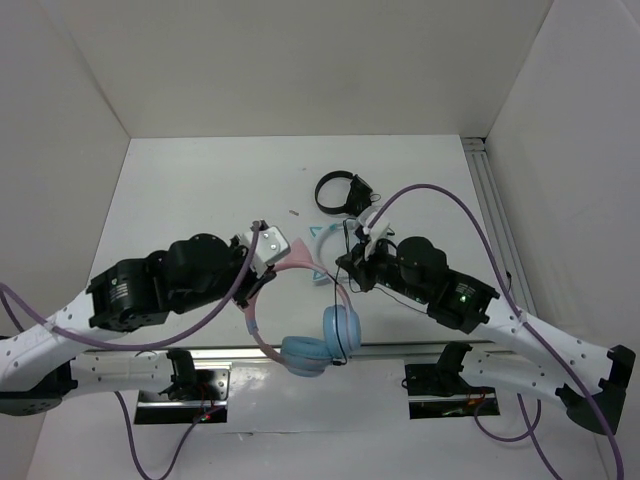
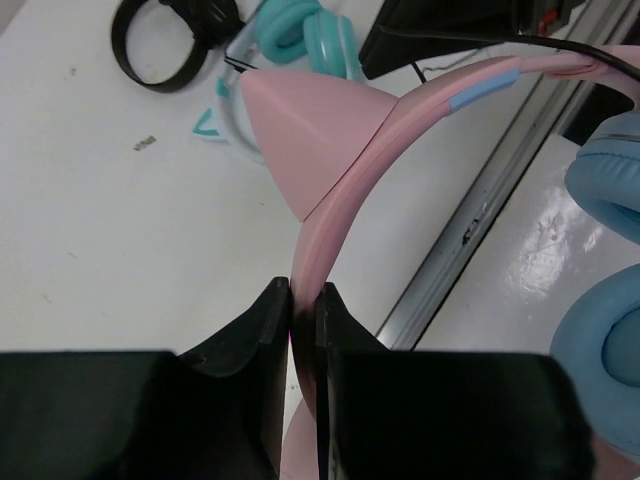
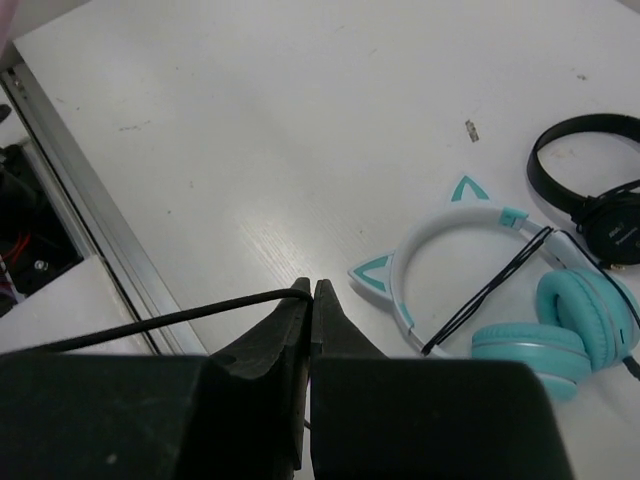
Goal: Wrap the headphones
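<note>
The headphones have a pink headband (image 1: 262,335), a pink cat ear (image 2: 305,130) and two light-blue ear cups (image 1: 340,326). They hang over the table's near edge. My left gripper (image 2: 303,295) is shut on the headband (image 2: 400,130), just below the cat ear. It also shows in the top view (image 1: 262,283). My right gripper (image 3: 312,290) is shut on the thin dark cable (image 3: 180,318), which runs off to the left. In the top view the right gripper (image 1: 352,266) is just right of the headband's top, and the cable (image 1: 347,300) runs down to the ear cups.
A teal-cupped, white-banded pair (image 3: 540,330) lies behind the right gripper, with a black pair (image 3: 590,190) beyond it. Both show in the top view, the teal pair (image 1: 325,234) and the black pair (image 1: 338,191). A metal rail (image 1: 420,350) runs along the near edge. White walls enclose the table.
</note>
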`<state>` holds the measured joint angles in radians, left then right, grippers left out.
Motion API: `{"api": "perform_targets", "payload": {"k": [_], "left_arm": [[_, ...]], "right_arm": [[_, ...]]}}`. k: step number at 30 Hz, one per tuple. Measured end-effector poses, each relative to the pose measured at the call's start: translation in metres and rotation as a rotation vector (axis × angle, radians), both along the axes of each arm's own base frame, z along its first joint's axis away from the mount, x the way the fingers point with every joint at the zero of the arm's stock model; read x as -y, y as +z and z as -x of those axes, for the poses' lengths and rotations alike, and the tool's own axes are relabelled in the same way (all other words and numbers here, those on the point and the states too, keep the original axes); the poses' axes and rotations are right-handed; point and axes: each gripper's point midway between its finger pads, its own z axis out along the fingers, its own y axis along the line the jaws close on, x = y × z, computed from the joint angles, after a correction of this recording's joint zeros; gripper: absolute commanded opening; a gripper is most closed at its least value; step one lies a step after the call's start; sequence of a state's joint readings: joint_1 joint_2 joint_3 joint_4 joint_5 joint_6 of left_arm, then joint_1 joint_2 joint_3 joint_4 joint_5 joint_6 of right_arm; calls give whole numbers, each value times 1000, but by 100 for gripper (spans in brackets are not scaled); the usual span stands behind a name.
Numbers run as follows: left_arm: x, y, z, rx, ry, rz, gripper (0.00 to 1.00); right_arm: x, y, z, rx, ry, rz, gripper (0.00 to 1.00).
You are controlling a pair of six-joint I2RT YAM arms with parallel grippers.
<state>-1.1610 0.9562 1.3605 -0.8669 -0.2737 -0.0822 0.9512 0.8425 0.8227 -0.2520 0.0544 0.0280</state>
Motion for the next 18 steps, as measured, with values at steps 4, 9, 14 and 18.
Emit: {"api": "perform_targets", "payload": {"k": [4, 9, 14, 18], "left_arm": [[-14, 16, -4, 48, 55, 56, 0], [-24, 33, -14, 79, 164, 157, 0], [-19, 54, -21, 69, 247, 304, 0], [-14, 54, -32, 51, 330, 337, 0]], "right_arm": [[-7, 9, -1, 26, 19, -52, 0], [-23, 11, 6, 38, 96, -115, 36], [-43, -11, 3, 35, 149, -123, 48], [-56, -48, -10, 12, 153, -97, 48]]}}
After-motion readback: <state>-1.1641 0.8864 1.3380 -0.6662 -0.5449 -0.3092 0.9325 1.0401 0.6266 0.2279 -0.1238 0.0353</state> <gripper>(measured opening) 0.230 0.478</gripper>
